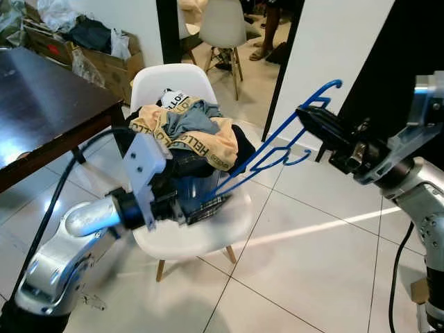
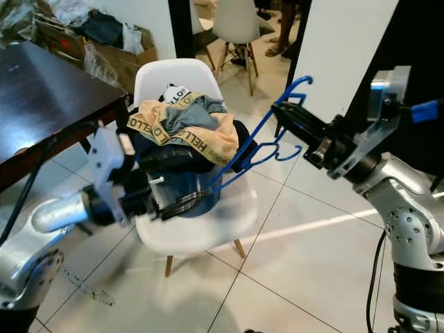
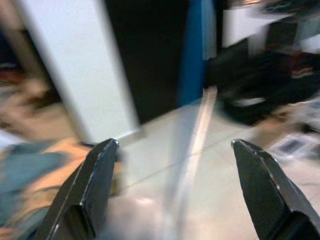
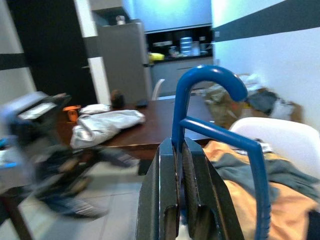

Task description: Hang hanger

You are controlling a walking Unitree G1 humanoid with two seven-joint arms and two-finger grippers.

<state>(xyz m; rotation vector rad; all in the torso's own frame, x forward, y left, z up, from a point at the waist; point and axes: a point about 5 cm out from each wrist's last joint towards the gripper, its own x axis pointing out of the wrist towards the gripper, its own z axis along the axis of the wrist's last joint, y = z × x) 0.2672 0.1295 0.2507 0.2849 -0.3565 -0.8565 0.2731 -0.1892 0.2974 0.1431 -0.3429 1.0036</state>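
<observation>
My right gripper point(image 1: 309, 114) clamps the blue hanger point(image 1: 274, 149) by one end (left gripper point(image 3: 175, 190) gaping), shaft slanting down toward the white chair point(image 1: 194, 239).

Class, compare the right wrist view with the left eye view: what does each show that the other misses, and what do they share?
Right wrist view alone: a grey fridge, a kitchen counter with containers, and a pale bundle lying on the dark table.

Left eye view alone: cardboard boxes by the wall and a second white chair behind.

Both: the right hand shut on the blue hanger, the clothes pile on the white chair, and the dark table.
</observation>
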